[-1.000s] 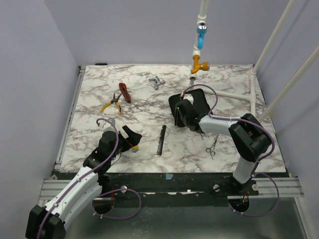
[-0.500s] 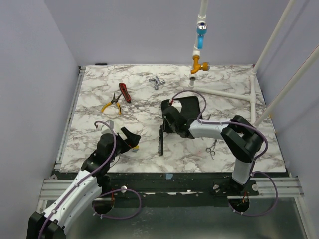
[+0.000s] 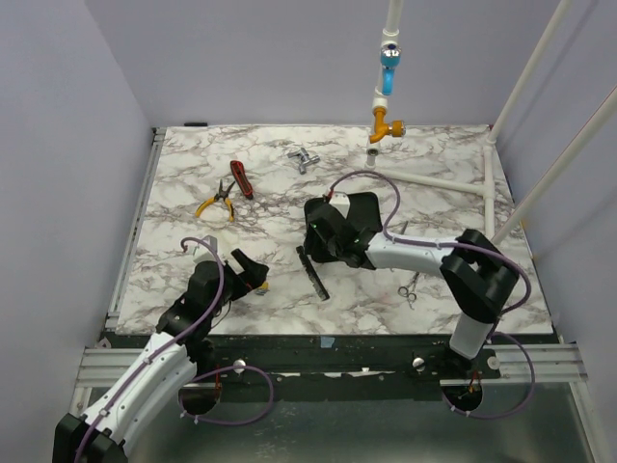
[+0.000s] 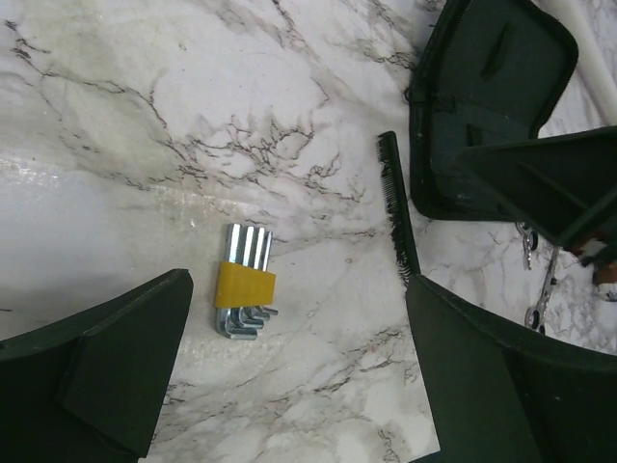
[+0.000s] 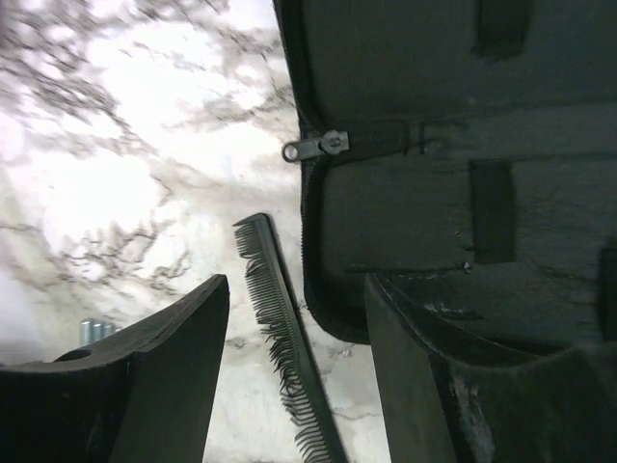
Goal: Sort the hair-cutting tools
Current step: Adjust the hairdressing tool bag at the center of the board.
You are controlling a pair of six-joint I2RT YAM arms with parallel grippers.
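The black comb (image 3: 313,273) lies tilted on the marble table, just left of the open black zip case (image 3: 364,214). My right gripper (image 3: 314,249) is open over the comb's far end. In the right wrist view the comb (image 5: 284,357) lies between the spread fingers (image 5: 164,376), with the case (image 5: 463,145) to the right. The silver scissors (image 3: 410,286) lie on the table right of the case. My left gripper (image 3: 253,272) is open and empty, low over the table. Its view shows the comb (image 4: 397,217), the case (image 4: 482,106) and the scissors (image 4: 538,301).
A set of hex keys with a yellow band (image 4: 244,289) lies between the left fingers. Yellow-handled pliers (image 3: 216,202) and a red-handled tool (image 3: 241,179) lie at the back left. A silver metal part (image 3: 303,159) lies at the back. White pipes (image 3: 443,181) run along the right.
My right gripper has moved left from the case to over the comb. The comb has turned, its far end swinging left. The left arm has barely moved.
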